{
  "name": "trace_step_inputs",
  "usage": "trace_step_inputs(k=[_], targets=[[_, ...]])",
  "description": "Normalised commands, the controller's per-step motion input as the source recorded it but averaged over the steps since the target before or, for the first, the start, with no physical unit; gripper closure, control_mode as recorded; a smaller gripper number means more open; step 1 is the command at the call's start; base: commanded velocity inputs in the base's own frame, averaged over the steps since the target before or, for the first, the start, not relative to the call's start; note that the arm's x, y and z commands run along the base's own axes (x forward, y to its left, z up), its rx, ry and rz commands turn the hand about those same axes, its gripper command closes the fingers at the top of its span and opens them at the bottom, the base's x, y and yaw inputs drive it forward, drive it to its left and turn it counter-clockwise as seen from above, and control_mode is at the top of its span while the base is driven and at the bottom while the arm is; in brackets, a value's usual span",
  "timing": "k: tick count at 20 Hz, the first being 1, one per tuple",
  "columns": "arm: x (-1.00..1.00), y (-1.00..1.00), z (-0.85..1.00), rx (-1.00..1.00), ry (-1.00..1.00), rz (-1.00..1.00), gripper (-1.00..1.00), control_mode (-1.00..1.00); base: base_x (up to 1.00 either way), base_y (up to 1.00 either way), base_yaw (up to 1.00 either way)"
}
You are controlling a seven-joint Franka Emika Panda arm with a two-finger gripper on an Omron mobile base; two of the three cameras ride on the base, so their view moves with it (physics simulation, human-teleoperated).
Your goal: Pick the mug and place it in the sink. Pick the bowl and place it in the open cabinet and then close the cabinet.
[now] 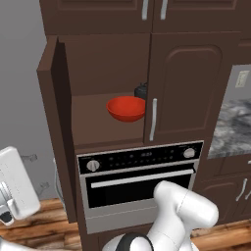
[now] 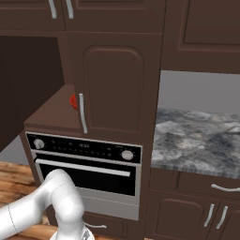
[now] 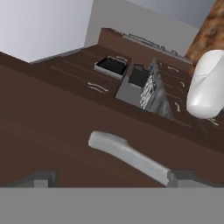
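**Resting in the open cabinet, a red bowl above the oven**

Nearest in the left base view, the arm's smooth white shell rises from the lower right, with a dark joint at its base. At the lower left edge of that view hangs the boxy white hand; the gripper (image 3: pixel 109 179) shows its two small grey finger tips set wide apart in the hand view, with nothing between them. Just past them runs a silver bar handle (image 3: pixel 129 155), rounded and matte, fixed to a dark brown wooden panel.

Beyond the arm sits the built-in oven (image 1: pixel 139 184): a black glass door, a pale horizontal handle, and a control strip with a round silver knob at each end. Wood-plank flooring (image 1: pixel 44 223) shows beside it.

Above the oven is the cabinet (image 1: pixel 191 88), dark brown wood with arched panels. Its left door (image 1: pixel 54 122) stands swung outward, edge-on to the camera; its right door is shut, with a vertical silver bar handle. On the flat brown shelf inside rests the bowl (image 1: pixel 126 108), bright red, wide, shallow and round, near the shut door's edge. Behind it a small dark kettle-like object (image 1: pixel 141 90) peeks out.

Farther right, a mottled grey stone countertop (image 2: pixel 197 140) lies under upper cabinets.
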Motion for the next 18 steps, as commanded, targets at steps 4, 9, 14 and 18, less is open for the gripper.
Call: trace_step_inputs(k=[4,9,14,18], targets=[[0.34,0.00,-0.17,0.00,0.00,0.00,-1.00,-1.00,0.00,0.00,0.00],[0.39,0.00,-0.16,0.00,0.00,0.00,-1.00,-1.00,0.00,0.00,0.00],[0.31,0.00,-0.21,0.00,0.00,0.00,-1.00,-1.00,0.00,0.00,0.00],[0.01,-0.11,-0.09,0.00,0.00,0.00,-1.00,-1.00,0.00,0.00,0.00]])
